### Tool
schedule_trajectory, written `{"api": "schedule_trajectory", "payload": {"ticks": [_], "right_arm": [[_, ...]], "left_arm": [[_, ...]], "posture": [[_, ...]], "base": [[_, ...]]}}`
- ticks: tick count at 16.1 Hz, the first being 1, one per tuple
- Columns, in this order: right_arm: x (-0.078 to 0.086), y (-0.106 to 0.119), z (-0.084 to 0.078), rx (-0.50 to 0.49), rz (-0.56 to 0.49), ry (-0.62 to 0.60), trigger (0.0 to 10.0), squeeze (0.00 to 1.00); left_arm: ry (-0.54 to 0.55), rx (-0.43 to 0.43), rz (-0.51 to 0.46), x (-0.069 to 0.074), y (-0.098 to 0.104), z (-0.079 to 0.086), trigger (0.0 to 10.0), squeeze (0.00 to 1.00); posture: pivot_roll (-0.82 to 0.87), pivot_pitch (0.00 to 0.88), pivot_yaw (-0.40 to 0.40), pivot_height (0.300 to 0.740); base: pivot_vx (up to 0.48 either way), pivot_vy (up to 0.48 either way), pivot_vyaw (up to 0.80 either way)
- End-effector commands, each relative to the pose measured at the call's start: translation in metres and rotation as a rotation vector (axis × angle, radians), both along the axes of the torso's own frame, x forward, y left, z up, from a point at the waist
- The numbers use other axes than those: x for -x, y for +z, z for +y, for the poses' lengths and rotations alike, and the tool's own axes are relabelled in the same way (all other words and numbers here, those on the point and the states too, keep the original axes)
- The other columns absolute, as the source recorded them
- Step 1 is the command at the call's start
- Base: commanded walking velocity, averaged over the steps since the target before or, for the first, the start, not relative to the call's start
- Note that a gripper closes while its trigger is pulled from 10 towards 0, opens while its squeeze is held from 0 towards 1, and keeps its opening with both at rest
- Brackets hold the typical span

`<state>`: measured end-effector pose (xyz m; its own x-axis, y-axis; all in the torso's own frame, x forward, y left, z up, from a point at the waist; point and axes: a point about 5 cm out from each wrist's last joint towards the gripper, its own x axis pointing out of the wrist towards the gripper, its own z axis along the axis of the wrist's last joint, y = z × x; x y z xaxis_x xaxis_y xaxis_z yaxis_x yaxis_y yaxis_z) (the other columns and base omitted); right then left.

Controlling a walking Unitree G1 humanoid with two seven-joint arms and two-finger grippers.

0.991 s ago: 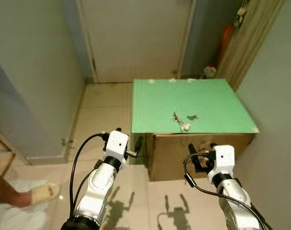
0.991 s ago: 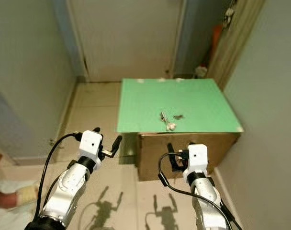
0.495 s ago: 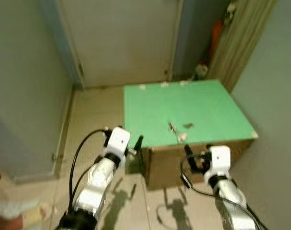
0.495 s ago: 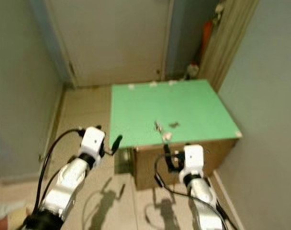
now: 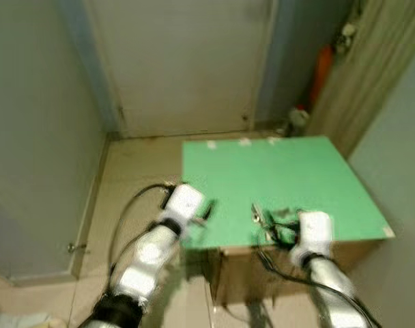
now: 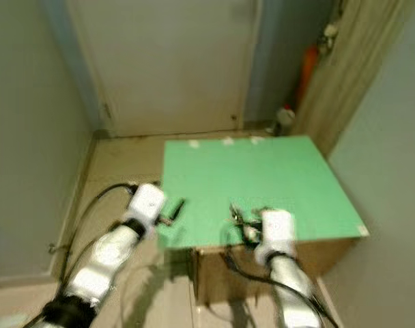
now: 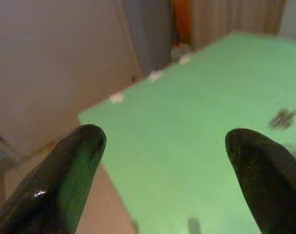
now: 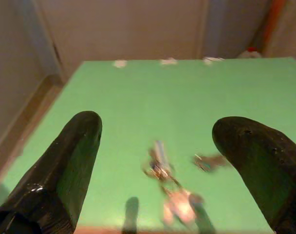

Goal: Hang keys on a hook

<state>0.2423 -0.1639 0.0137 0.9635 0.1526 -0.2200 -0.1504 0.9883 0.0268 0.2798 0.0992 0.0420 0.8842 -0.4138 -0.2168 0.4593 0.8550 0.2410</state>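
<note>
Setting: pale walls and a closed door [image 5: 187,61] are enclosing a tiled floor [image 5: 136,171], views blurred.
Desk: a cardboard box with a green top [image 5: 289,171] is standing before the robot.
Keys [image 8: 160,165]: lying near the green top's front edge, a pale fob [image 8: 179,207] attached, a small dark piece [image 8: 209,162] just beside them.
Right pincer [image 8: 160,146]: hovering over the front edge, facing the keys, fingers spread apart.
Left pincer [image 7: 162,146]: hanging at the green top's left front corner, fingers spread apart.
</note>
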Motion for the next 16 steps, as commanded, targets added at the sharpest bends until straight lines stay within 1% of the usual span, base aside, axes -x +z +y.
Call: {"api": "schedule_trajectory", "payload": {"ticks": [1, 2, 3, 4, 5, 6, 7, 8, 9, 10, 11, 13, 14, 15, 16], "right_arm": [[0.001, -0.004, -0.012, 0.034, 0.022, -0.038, 10.0, 0.0], [-0.002, -0.005, -0.011, 0.039, 0.026, -0.049, 10.0, 0.0], [-0.011, -0.008, -0.012, 0.038, 0.043, -0.094, 10.0, 0.0], [-0.013, -0.009, -0.012, 0.041, 0.049, -0.111, 10.0, 0.0], [-0.017, -0.008, -0.011, 0.062, 0.049, -0.13, 10.0, 0.0], [-0.021, -0.009, -0.01, 0.084, 0.051, -0.133, 10.0, 0.0], [-0.021, -0.013, -0.01, 0.102, 0.069, -0.139, 10.0, 0.0], [-0.02, -0.017, -0.011, 0.102, 0.094, -0.151, 10.0, 0.0], [-0.02, -0.02, -0.011, 0.09, 0.11, -0.16, 10.0, 0.0], [-0.019, -0.021, -0.011, 0.083, 0.118, -0.165, 10.0, 0.0], [-0.017, -0.026, -0.009, 0.071, 0.142, -0.176, 10.0, 0.0], [-0.017, -0.029, -0.008, 0.1, 0.153, -0.182, 10.0, 0.0], [-0.019, -0.029, -0.013, 0.138, 0.148, -0.221, 10.0, 0.0], [-0.019, -0.029, -0.015, 0.155, 0.146, -0.239, 10.0, 0.0], [-0.02, -0.028, -0.021, 0.193, 0.145, -0.276, 10.0, 0.0]], "left_arm": [[-0.025, 0.01, -0.006, 0.002, 0.002, -0.011, 10.0, 0.0], [-0.033, -0.002, -0.015, 0.004, 0.003, -0.01, 10.0, 0.0], [-0.017, 0.016, -0.04, 0.006, 0.01, 0.001, 10.0, 0.0], [-0.011, 0.03, -0.048, 0.007, 0.013, 0.006, 10.0, 0.0], [-0.016, 0.025, -0.072, 0.014, 0.02, 0.018, 10.0, 0.0], [0.001, -0.002, -0.078, 0.025, 0.022, 0.036, 10.0, 0.0], [0.007, -0.016, -0.072, 0.038, 0.024, 0.049, 10.0, 0.0], [0.009, -0.032, -0.065, 0.05, 0.025, 0.057, 10.0, 0.0], [0.015, -0.044, -0.056, 0.057, 0.026, 0.062, 10.0, 0.0], [0.017, -0.046, -0.05, 0.06, 0.026, 0.063, 10.0, 0.0], [0.016, -0.048, -0.036, 0.067, 0.027, 0.062, 10.0, 0.0], [0.014, -0.037, -0.041, 0.07, 0.033, 0.059, 10.0, 0.0], [-0.019, -0.009, -0.037, 0.075, 0.037, 0.055, 10.0, 0.0], [-0.041, 0.005, -0.033, 0.078, 0.039, 0.053, 10.0, 0.0], [-0.103, 0.008, -0.021, 0.086, 0.039, 0.048, 10.0, 0.0]], "posture": [[-0.11, 0.0, 0.002, 0.74], [-0.08, 0.001, 0.012, 0.74], [-0.04, 0.047, 0.016, 0.74], [-0.04, 0.047, 0.016, 0.74], [0.02, 0.101, 0.027, 0.74], [0.05, 0.128, 0.03, 0.74], [0.09, 0.158, 0.043, 0.74], [0.12, 0.174, 0.05, 0.74], [0.13, 0.177, 0.053, 0.74], [0.14, 0.181, 0.053, 0.74], [0.15, 0.18, 0.053, 0.74], [0.16, 0.192, 0.057, 0.74], [0.16, 0.207, 0.065, 0.74], [0.16, 0.207, 0.065, 0.74], [0.18, 0.223, 0.074, 0.74]], "base": [[0.0, 0.0, 0.0], [0.0, 0.0, 0.0], [0.0, 0.0, 0.0], [0.0, 0.0, 0.0], [0.0, 0.0, 0.0], [0.0, 0.0, 0.0], [0.0, 0.0, 0.0], [0.0, 0.0, 0.0], [0.0, 0.0, 0.0], [0.0, 0.0, 0.0], [0.0, 0.0, 0.0], [0.0, 0.0, 0.0], [0.0, 0.0, 0.0], [0.0, 0.0, 0.0], [0.0, 0.0, 0.0]]}}
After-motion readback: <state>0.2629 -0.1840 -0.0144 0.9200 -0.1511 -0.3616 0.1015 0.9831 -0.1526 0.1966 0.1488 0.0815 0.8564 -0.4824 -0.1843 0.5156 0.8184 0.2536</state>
